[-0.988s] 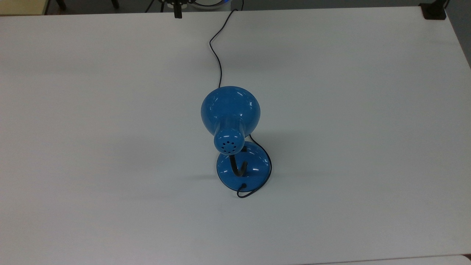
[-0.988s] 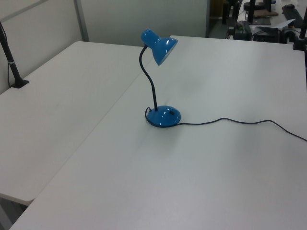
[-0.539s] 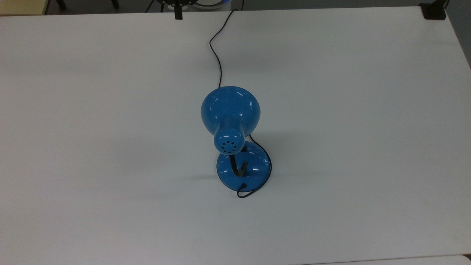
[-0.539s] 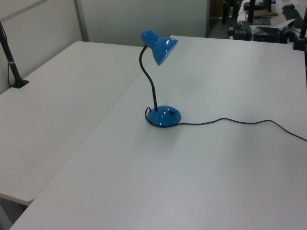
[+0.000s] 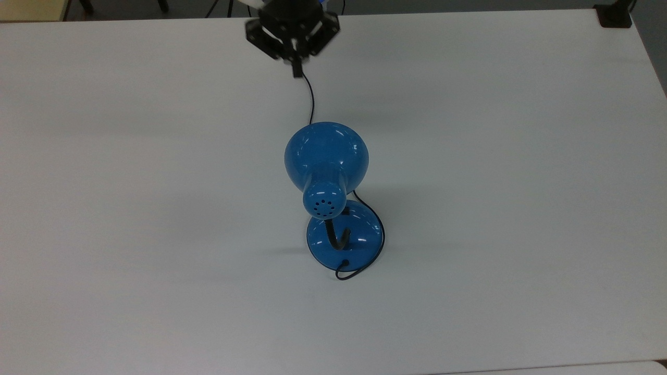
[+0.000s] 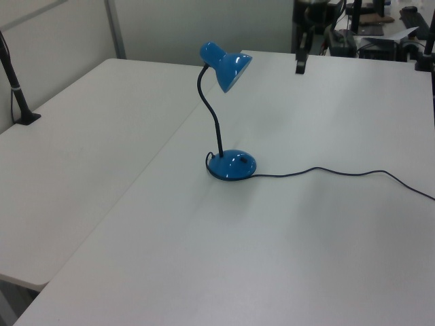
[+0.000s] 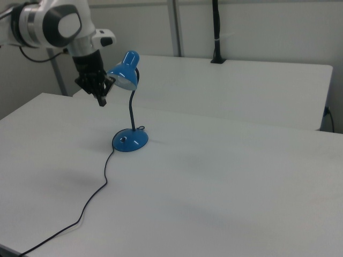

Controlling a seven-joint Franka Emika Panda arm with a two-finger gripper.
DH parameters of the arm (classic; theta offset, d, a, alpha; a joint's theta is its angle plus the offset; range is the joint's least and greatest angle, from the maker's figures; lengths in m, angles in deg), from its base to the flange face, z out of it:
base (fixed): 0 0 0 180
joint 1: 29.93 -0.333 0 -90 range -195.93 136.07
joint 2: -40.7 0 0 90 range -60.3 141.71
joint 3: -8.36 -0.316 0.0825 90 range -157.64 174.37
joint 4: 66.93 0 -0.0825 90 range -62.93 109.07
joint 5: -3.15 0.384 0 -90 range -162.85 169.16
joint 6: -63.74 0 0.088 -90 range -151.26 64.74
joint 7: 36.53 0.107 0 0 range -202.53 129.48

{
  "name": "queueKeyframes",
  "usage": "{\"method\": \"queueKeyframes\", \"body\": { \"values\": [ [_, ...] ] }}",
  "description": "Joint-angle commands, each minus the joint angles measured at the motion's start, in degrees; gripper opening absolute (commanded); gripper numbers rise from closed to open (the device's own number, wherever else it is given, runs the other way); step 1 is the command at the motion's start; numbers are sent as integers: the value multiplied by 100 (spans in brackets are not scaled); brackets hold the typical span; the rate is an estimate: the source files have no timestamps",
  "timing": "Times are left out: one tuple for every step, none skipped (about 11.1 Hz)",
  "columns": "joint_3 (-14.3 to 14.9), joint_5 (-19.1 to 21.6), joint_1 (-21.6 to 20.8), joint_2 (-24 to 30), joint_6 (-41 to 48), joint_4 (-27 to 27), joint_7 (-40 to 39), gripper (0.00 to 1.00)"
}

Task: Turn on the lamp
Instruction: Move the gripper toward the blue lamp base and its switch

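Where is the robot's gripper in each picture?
Top view: gripper at the top centre, above the cord.
Left view: upper right, right of the lamp shade.
Right view: upper left, left of the shade.
Shared landmark: the blue lamp.

A blue desk lamp [image 6: 224, 115] is standing on a white table [image 6: 285, 244], its round base [image 6: 232, 165] sitting flat and its black bendy neck [image 6: 212, 115] curving up to a bell-shaped shade [image 6: 227, 64] that is tilting down toward the left view's right. A thin black cord [image 6: 340, 173] is trailing from the base across the tabletop to the left view's right edge. The dark gripper [image 6: 300, 66] is hanging above the table's far part, right of the shade and well apart from it. A second white table [image 6: 75, 163] is adjoining on the left view's left.
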Motion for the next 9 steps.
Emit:
{"method": "queueKeyframes", "body": {
  "values": [
    [32, 78, -410, -43, -1587, 914, 750, 0],
    [32, 69, -550, -200, -2028, 1021, 988, 0],
    [41, 60, -604, -350, -2371, 1057, 1191, 0],
    [41, 26, -613, -499, -2584, 1057, 1297, 0],
    [41, 25, -622, -587, -2803, 1066, 1298, 0],
    [41, 16, -622, -693, -3049, 1127, 1307, 0],
    [41, 16, -622, -816, -3295, 1136, 1316, 0],
    [41, -1, -613, -913, -3524, 1206, 1386, 0],
    [41, -36, -613, -1001, -3813, 1293, 1395, 0]
  ]
}}
